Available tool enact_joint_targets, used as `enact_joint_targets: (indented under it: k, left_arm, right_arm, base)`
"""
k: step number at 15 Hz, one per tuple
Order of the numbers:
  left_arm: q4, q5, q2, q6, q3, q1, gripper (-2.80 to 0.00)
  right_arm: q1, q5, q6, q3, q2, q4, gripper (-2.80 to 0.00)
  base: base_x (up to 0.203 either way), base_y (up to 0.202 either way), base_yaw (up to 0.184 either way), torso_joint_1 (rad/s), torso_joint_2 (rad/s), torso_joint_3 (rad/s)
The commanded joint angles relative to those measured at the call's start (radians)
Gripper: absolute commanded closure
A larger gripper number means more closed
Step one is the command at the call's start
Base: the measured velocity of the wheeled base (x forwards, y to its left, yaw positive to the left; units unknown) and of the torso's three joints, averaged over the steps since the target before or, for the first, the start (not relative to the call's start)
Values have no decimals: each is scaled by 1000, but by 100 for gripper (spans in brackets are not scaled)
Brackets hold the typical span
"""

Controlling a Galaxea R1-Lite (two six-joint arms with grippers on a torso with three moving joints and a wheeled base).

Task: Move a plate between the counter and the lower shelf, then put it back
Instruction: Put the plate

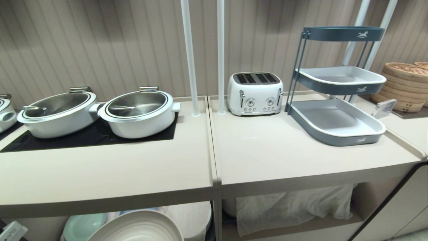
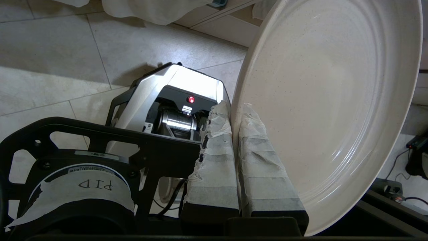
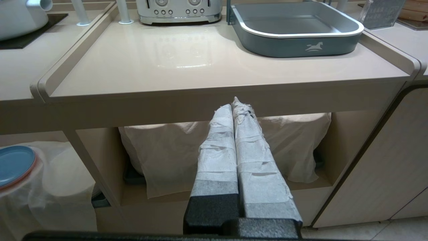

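The long pale beige matte table point(image 1: 100, 174) with a black rectangular glass panel point(image 1: 83, 137) set into it fills the left of the head view, and two white lidded pots point(image 1: 137, 113) with steel-rimmed glass lids stand on that panel. Joined to it on the right is a second beige table section point(image 1: 284, 157) carrying a white four-slot toaster point(image 1: 254, 93) and a grey three-tier tray stand point(image 1: 337, 113), with stacked bamboo steamers point(image 1: 404, 85) further right. Under the left table, the lower shelf point(image 1: 187, 217) is an open beige bay; a mint-green plate point(image 1: 83, 226) lies there beside stacks under thin white cover. The neighbouring bay under the toaster section holds a stack draped in white cloth point(image 1: 294, 206).

The round, glossy cream-beige plate point(image 2: 327, 100) with concentric ridges and a low raised rim is held tilted at the front of the lower shelf, below the table edge, its upper curve showing at the bottom of the head view. The left end effector point(image 2: 235, 160) pinches the plate's rim between its tape-wrapped fingers point(image 2: 214, 167), one on each face.

The right end effector point(image 3: 234, 147) hangs before the neighbouring bay, its taped fingers pressed together on nothing. A blue plate point(image 3: 13, 164) sits on a wrapped stack off to the side.
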Motion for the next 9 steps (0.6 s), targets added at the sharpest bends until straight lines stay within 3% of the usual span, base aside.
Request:
enact_joint_targets:
  k: [1,9]
  left_arm:
    - [3,-1,0,-5,0,0,0]
    - [3,2,0,-6,0,0,0]
  right_arm:
    - [0,0,-1,0,0,0,0]
    - [0,0,0,0,0,-1,0]
  base:
    - [0,0,0,0,0,0]
    - [0,0,0,0,0,0]
